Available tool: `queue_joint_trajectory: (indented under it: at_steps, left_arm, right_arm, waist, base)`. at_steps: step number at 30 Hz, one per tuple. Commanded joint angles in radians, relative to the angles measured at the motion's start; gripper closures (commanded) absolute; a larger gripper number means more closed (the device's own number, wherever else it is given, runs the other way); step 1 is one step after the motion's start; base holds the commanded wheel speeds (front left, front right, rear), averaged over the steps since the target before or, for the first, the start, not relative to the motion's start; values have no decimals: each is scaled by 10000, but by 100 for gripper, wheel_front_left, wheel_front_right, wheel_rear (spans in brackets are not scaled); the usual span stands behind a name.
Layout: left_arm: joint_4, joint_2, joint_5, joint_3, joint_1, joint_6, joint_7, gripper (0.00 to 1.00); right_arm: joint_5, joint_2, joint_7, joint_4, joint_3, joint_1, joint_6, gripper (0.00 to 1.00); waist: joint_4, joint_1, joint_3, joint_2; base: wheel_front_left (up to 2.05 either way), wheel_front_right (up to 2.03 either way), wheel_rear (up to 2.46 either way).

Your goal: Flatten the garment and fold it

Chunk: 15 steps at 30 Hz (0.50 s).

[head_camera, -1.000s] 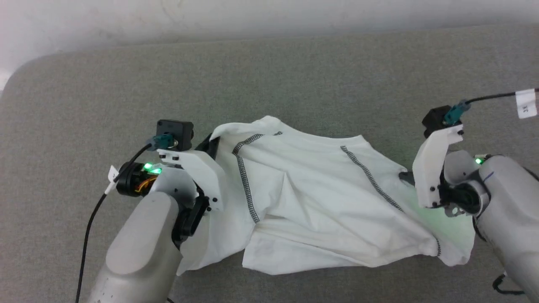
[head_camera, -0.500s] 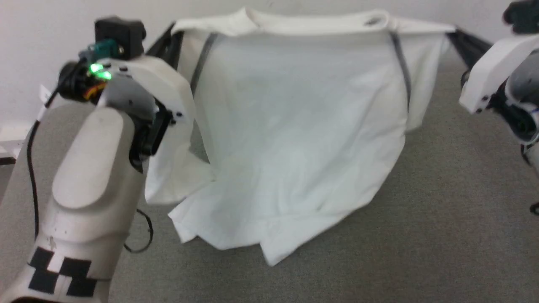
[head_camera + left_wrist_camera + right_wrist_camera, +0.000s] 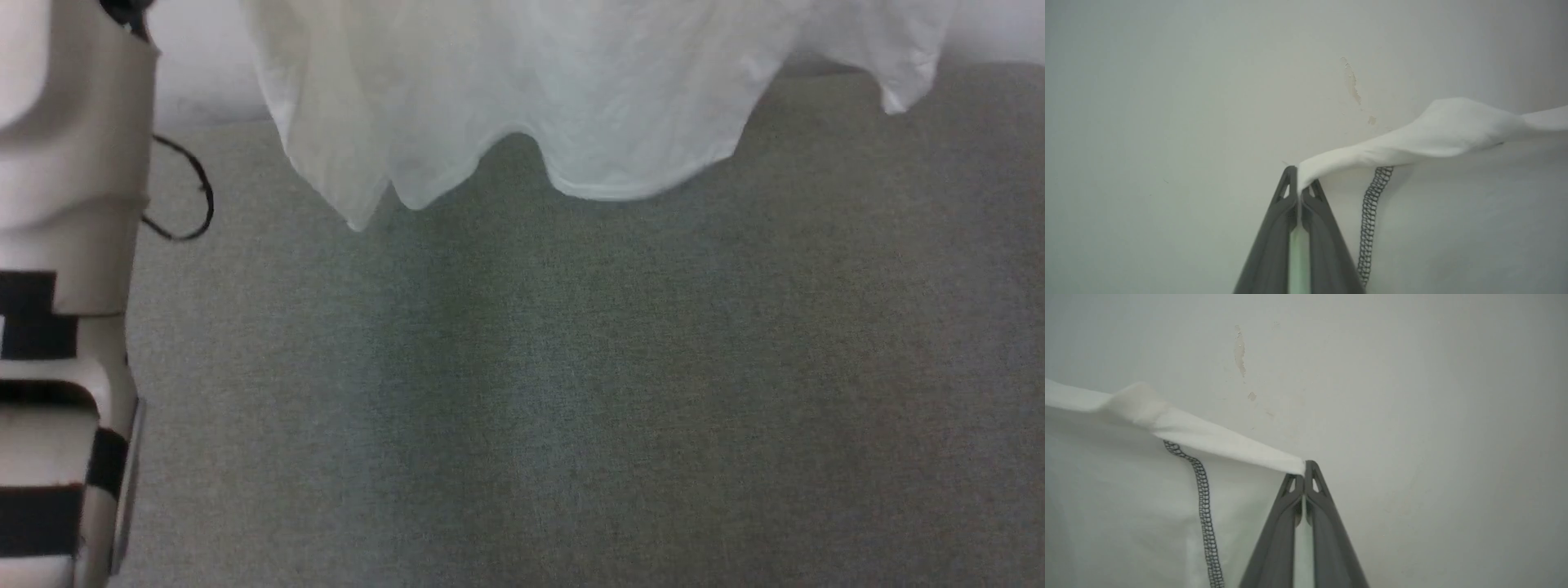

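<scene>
Forearm casing point(image 3: 57, 245) of the left arm, pale with black square markings, stands along the near left edge of the head view. Beside it the grey table point(image 3: 571, 392) stretches away, with a loop of black cable point(image 3: 192, 204) hanging close to the arm. Over the far part of the table the garment point(image 3: 571, 98) hangs as a white curtain of thin cloth, its wavy lower hem lifted off the grey surface; whether the lowest corner at the left brushes the table cannot be told.

In the left wrist view the left tool point(image 3: 1299, 183) has its two dark fingers pressed together at the tips on a white edge of the garment, which runs off taut to that view's right. A dark zigzag-stitched seam point(image 3: 1372, 212) drops down just beside the fingers. The right tool point(image 3: 1304, 473) is likewise clamped on the opposite white edge, the cloth stretching away to that view's left. Beyond both stands a pale wall point(image 3: 1167, 102) with a small chipped patch of paint point(image 3: 1352, 83).
</scene>
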Motion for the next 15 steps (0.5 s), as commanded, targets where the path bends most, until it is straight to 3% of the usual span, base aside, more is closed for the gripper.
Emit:
queue_joint_trajectory:
  at_steps: [1, 15]
  left_arm:
    - [298, 309, 183, 161, -432, 83, -110, 100]
    - [2350, 121, 388, 360, -3991, 520, -1278, 100]
  right_arm:
    - [-184, -215, -131, 282, -194, -314, -109, 100]
    - [-877, 235, -2986, 2350, -39, -3395, -109, 100]
  waist:
    - [-280, -2, 1041, -1]
    - [-572, -2, 3792, -1]
  base:
    - [0, 0, 0]
    - [0, 0, 0]
